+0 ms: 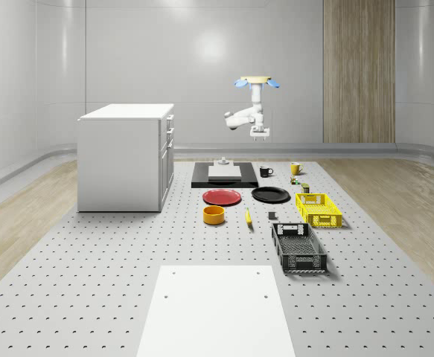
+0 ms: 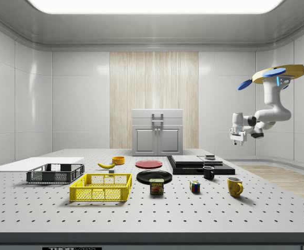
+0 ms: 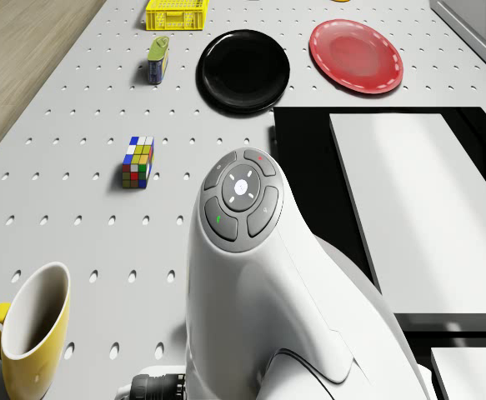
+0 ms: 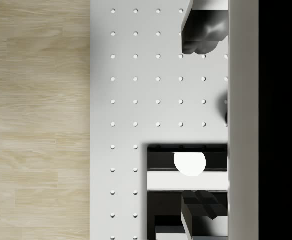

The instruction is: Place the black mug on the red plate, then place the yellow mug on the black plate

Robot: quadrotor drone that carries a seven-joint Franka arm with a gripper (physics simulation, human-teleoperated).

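Observation:
The black mug (image 1: pixel 266 171) (image 2: pixel 208 173) stands on the table beside the black platform (image 1: pixel 224 177). To its right in the whole-scene view is the yellow mug (image 1: pixel 295 169) (image 2: pixel 234 186) (image 3: pixel 30 333). Nearer the front lie the red plate (image 1: pixel 222 197) (image 3: pixel 356 55) and the black plate (image 1: pixel 270 195) (image 3: pixel 243 71), side by side. The drone (image 1: pixel 257 82) (image 2: pixel 279 75) hovers high over the table's far end. My gripper (image 1: pixel 260 134) (image 2: pixel 238 136) (image 4: pixel 201 120) hangs open and empty, well above the mugs and slightly behind them.
A white cabinet (image 1: pixel 123 156) stands at the whole-scene view's left. On the table are a yellow bowl (image 1: pixel 214 215), a banana (image 1: pixel 248 216), a yellow crate (image 1: pixel 318 209), a black crate (image 1: pixel 298 248), a can (image 2: pixel 156 186) and a puzzle cube (image 2: pixel 194 187). Wood floor (image 4: pixel 35 120) borders the table's left and right sides.

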